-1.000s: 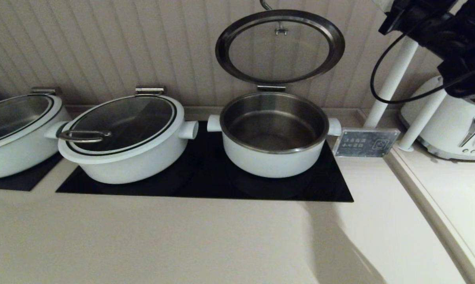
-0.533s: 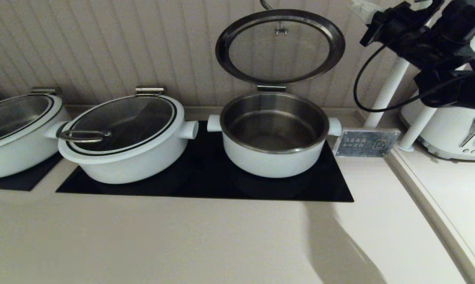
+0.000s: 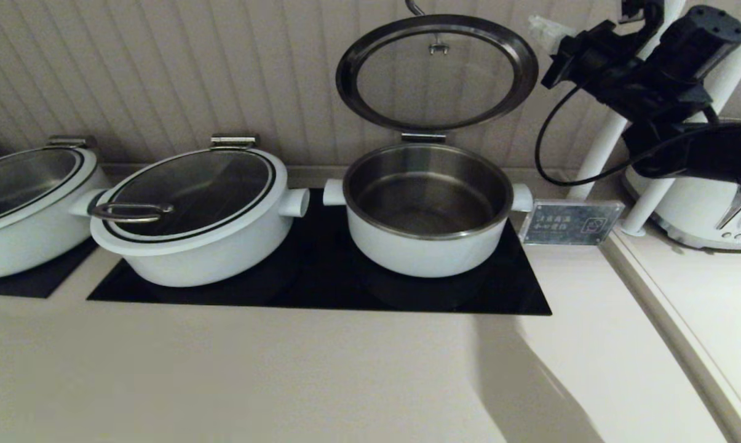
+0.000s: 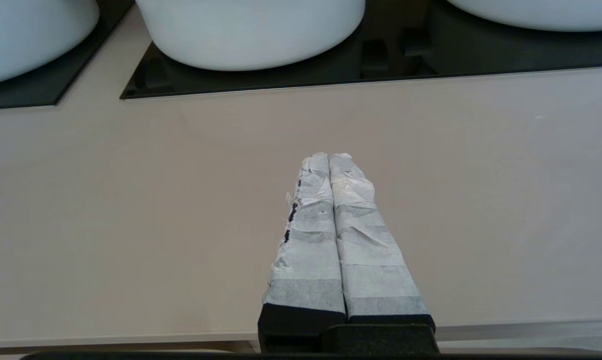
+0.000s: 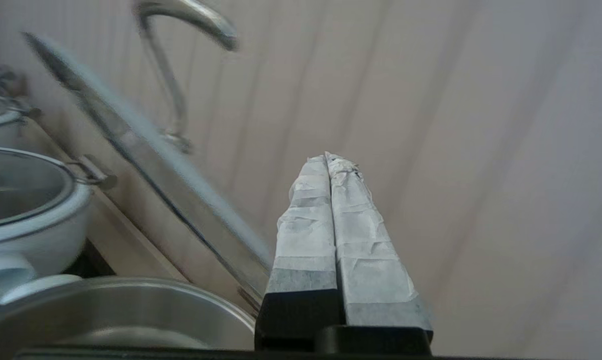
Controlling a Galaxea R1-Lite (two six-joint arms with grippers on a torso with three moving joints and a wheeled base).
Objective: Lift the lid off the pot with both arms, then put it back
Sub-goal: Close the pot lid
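At upper centre of the head view the lid (image 3: 436,72) stands open on its hinge behind the pot (image 3: 427,209) — glass in steel, heavy, slick, breakable; its loop handle (image 5: 181,65) looks the safest hold. Right pincer (image 5: 329,159), pressed together, hovers beside its rim; left pincer (image 4: 329,157), also together, hangs over the bench (image 4: 131,200).

A serving kitchen or buffet counter: three white pots, among them a wide lidded pot (image 3: 198,215) and an open pot (image 3: 427,209), stand on black glass warming plates (image 3: 321,289) set into a beige counter (image 3: 284,375), beside a small label sign (image 3: 570,223) and a white toaster (image 3: 708,209)
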